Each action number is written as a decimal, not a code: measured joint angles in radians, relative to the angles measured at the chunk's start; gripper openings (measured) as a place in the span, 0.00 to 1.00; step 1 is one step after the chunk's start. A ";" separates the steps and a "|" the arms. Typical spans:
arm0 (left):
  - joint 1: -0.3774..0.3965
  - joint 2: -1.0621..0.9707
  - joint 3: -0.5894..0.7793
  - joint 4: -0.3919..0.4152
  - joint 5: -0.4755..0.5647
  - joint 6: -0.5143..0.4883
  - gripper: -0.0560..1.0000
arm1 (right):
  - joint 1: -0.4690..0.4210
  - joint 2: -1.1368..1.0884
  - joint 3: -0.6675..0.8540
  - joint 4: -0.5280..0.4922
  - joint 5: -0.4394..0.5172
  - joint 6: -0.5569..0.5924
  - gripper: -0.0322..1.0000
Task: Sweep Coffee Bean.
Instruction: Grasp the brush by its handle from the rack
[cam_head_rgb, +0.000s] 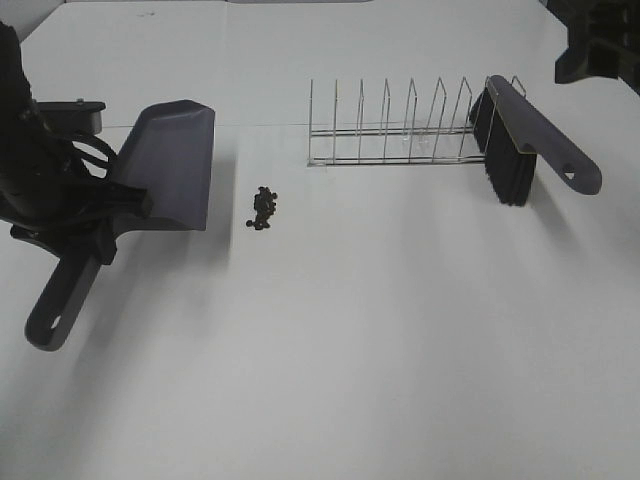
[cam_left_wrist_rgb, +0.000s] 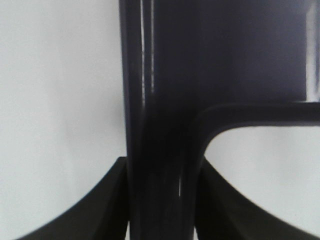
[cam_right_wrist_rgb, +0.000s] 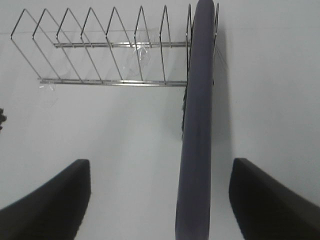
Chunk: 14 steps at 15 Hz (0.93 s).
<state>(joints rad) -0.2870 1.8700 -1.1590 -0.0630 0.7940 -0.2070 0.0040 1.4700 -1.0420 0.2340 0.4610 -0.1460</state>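
The coffee beans (cam_head_rgb: 264, 208) lie in a small dark cluster on the white table (cam_head_rgb: 350, 340), just right of the grey dustpan (cam_head_rgb: 170, 165). My left gripper (cam_head_rgb: 98, 225) is shut on the dustpan's handle; in the left wrist view the handle (cam_left_wrist_rgb: 160, 150) fills the gap between the fingers (cam_left_wrist_rgb: 100, 210). The pan's open lip faces the beans. The grey brush (cam_head_rgb: 535, 140) with black bristles leans on the right end of the wire rack (cam_head_rgb: 390, 135). My right gripper (cam_right_wrist_rgb: 160, 165) is open above the brush handle (cam_right_wrist_rgb: 197, 125), not touching it; a few beans show at the edge (cam_right_wrist_rgb: 1, 120).
The wire rack (cam_right_wrist_rgb: 115, 50) stands behind and right of the beans. The right arm (cam_head_rgb: 600, 45) hangs at the far right corner. The left arm (cam_head_rgb: 30, 150) fills the left edge.
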 joint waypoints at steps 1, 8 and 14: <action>0.000 0.000 0.000 0.000 0.000 0.000 0.36 | 0.000 0.069 -0.093 0.000 0.019 0.000 0.65; 0.000 0.000 0.000 0.000 0.000 0.000 0.36 | 0.000 0.497 -0.664 -0.107 0.448 0.020 0.54; 0.000 0.000 0.000 0.000 0.000 0.001 0.36 | 0.000 0.744 -0.988 -0.150 0.601 0.058 0.53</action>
<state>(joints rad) -0.2870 1.8700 -1.1590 -0.0630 0.7940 -0.2060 0.0040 2.2140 -2.0300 0.0840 1.0620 -0.0880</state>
